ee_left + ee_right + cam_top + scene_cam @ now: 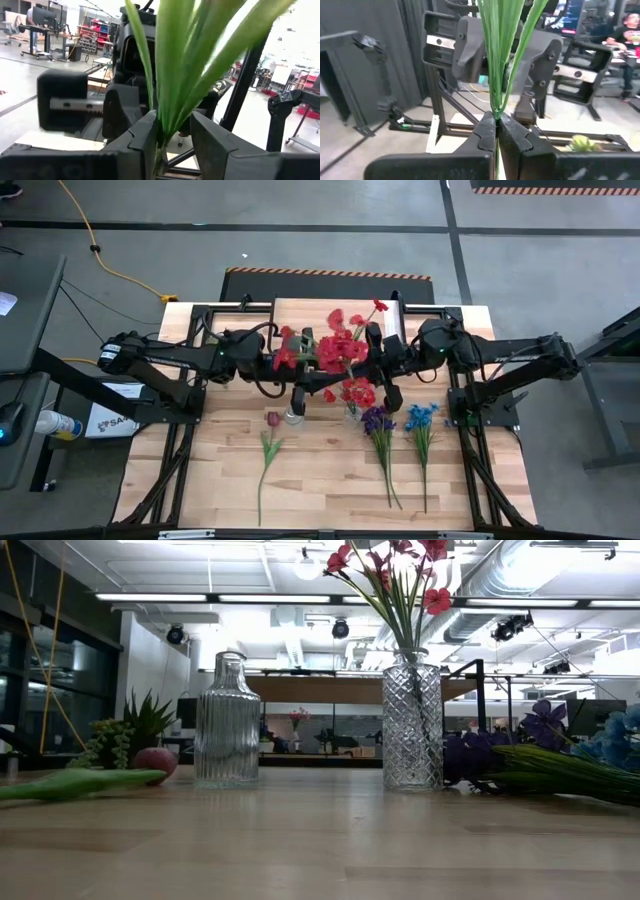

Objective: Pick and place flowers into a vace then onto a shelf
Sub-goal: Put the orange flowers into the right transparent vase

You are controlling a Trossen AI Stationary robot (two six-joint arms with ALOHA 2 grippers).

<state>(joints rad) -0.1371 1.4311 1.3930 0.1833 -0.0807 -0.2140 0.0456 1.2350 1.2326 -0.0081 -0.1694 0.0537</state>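
Observation:
A bunch of red flowers [340, 350] stands with its stems in a diamond-cut glass vase [412, 720] at mid-table. Both grippers meet at a second bunch, high above the vase and out of the low view. My right gripper [496, 125] is shut on the green stems. My left gripper [175, 137] is open, with the stems [167, 100] standing in the gap close to one finger [145, 135]. A dark red flower [268, 448], a purple one [380, 438] and a blue one [422, 430] lie flat on the table. The shelf [300, 310] stands at the far edge. My right gripper pinches the second bunch's green stems [496, 107] between its two fingers. It comes in level from the table's right, with the fingers across the stems. The stems stand upright, their lower ends in the air above the vase. My left gripper: whether the stems touch its finger, I cannot tell.
A ribbed glass bottle [227, 720] stands to the left of the vase. A small spiky potted plant [140, 725] sits farther left. Dark frame bars run along both table sides [190, 380]. Bare planks lie toward the near edge [320, 490].

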